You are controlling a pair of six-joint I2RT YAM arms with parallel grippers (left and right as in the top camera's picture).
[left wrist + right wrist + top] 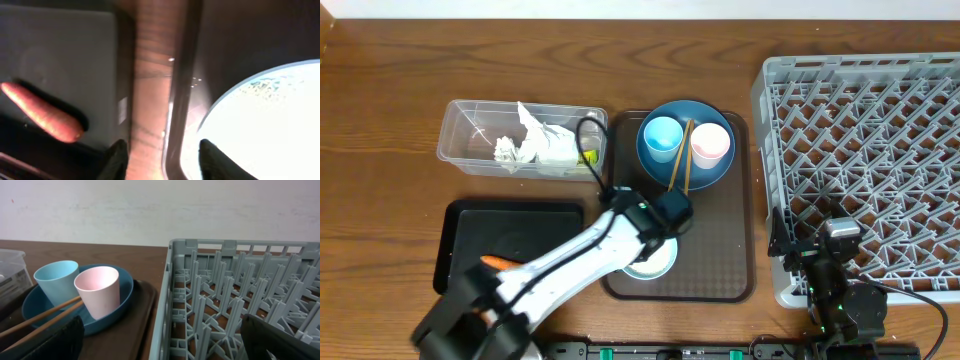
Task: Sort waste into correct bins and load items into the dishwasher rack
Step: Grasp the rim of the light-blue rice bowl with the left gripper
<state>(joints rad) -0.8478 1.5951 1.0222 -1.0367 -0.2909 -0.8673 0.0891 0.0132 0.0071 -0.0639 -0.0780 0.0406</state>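
My left gripper (165, 159) hangs open and empty above the brown tray's left rim, with the light blue bowl (270, 125) at its right; faint specks lie on the bowl's white inside. In the overhead view the left gripper (662, 218) covers part of the bowl (653, 264). The orange carrot (500, 263) lies in the black tray (520, 225). White napkins (535, 148) and a yellow-green wrapper (588, 157) sit in the clear tub (460, 125). The dark blue plate (685, 142) holds a light blue cup (661, 135), a pinkish cup (710, 144) and chopsticks (678, 155). My right gripper (835, 242) stands open at the grey rack's (880, 120) near-left corner.
The brown serving tray (725, 240) lies between the black tray and the rack. A narrow strip of bare table (150, 90) separates the black tray from it. In the right wrist view the rack's wall (167, 310) rises close beside the plate (122, 297).
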